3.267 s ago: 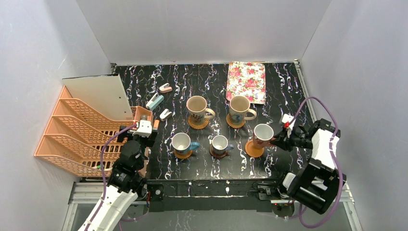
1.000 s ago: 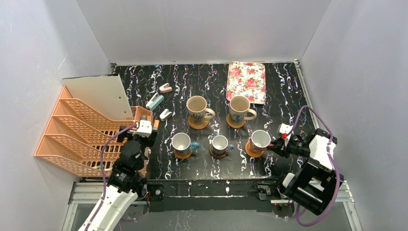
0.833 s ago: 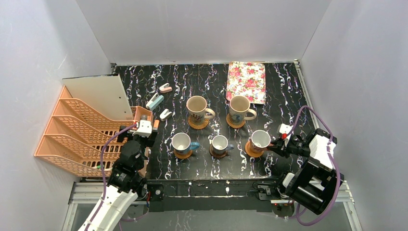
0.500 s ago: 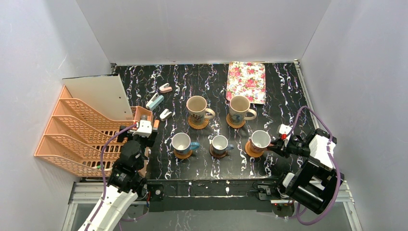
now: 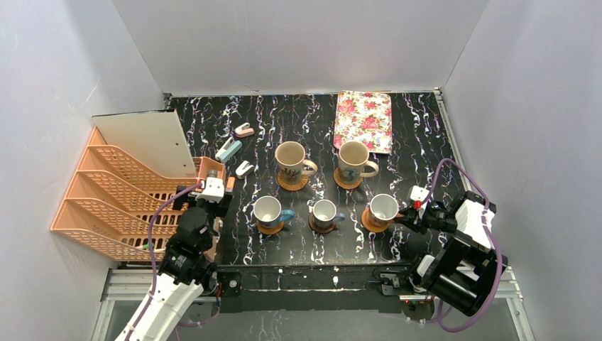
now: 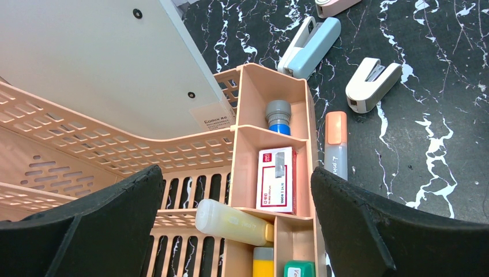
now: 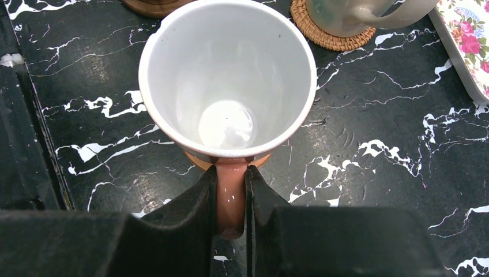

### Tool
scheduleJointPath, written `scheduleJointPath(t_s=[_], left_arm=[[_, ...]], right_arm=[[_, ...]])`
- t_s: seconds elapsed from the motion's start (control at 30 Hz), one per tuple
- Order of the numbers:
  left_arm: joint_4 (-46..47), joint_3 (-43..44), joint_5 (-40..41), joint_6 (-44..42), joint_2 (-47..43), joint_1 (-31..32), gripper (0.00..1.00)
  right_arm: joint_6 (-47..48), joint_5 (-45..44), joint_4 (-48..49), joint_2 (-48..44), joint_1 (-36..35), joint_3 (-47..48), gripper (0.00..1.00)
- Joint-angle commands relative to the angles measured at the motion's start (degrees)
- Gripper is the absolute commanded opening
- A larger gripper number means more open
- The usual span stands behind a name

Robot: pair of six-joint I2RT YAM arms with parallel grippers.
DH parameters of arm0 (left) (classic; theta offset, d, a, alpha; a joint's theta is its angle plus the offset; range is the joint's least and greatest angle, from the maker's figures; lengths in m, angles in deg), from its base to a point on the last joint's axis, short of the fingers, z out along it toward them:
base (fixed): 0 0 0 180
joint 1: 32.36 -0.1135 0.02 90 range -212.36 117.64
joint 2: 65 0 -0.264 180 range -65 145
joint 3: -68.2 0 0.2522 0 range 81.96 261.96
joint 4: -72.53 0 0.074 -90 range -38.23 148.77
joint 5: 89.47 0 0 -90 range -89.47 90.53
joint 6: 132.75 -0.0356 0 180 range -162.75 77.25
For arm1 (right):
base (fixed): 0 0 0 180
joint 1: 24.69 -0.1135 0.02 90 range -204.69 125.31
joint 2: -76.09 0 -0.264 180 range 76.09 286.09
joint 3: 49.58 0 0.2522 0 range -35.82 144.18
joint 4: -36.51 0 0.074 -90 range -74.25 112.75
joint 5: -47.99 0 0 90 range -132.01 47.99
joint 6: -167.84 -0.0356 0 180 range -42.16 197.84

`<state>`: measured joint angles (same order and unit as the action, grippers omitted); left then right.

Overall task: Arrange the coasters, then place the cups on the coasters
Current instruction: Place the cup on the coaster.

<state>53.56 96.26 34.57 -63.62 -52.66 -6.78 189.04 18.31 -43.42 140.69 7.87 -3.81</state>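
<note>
Cup [image 7: 228, 75] near right sits on its coaster [image 7: 199, 160], other four cups [image 5: 323, 212] look placed; my right gripper [image 7: 230, 193] clamps its handle [image 7: 230, 173], left gripper [image 6: 236, 173] gapes; release remains.

Right wrist view: the coaster [image 7: 260, 160] under the near-right cup [image 7: 228, 75] shows only as thin orange-brown slivers past the base; its surface cannot be judged. The cup's reddish handle [image 7: 232, 199] shows plainly between the fingers of the right gripper [image 7: 230, 174] pinching it. A beige mug [image 7: 357, 14], a dark coaster [image 7: 151, 6] and the floral tray [image 7: 468, 43] run off the frame edges. Left wrist view: a yellow container [image 6: 262, 255] and a green container [image 6: 298, 270] are cut by the bottom edge; print on the red-and-white box [image 6: 277, 179] is too small to read.
</note>
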Motion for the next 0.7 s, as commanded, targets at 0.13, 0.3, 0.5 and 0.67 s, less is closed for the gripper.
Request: scheduleJointPath(t_s=[0.13,0.3,0.5,0.67], left_arm=[[0.62,-0.68,0.59,0.12,0.23,-0.27,0.98],[0.55,-0.68,0.54,0.12,0.23,-0.27,0.98],[0.55,-0.68,0.55,0.12,0.23,-0.27,0.98],[0.56,-0.68,0.60,0.13,0.23,-0.27,0.98]], right_arm=[[2.97,3.46,-3.30,-0.70,0.16,-0.18,0.01],[3.79,3.24,-3.91,-0.85,0.16,-0.36,0.02],[4.73,3.13,-4.57,-0.97,0.14,-0.44,0.05],[4.82,3.14,-4.62,-0.97,0.14,-0.42,0.07]])
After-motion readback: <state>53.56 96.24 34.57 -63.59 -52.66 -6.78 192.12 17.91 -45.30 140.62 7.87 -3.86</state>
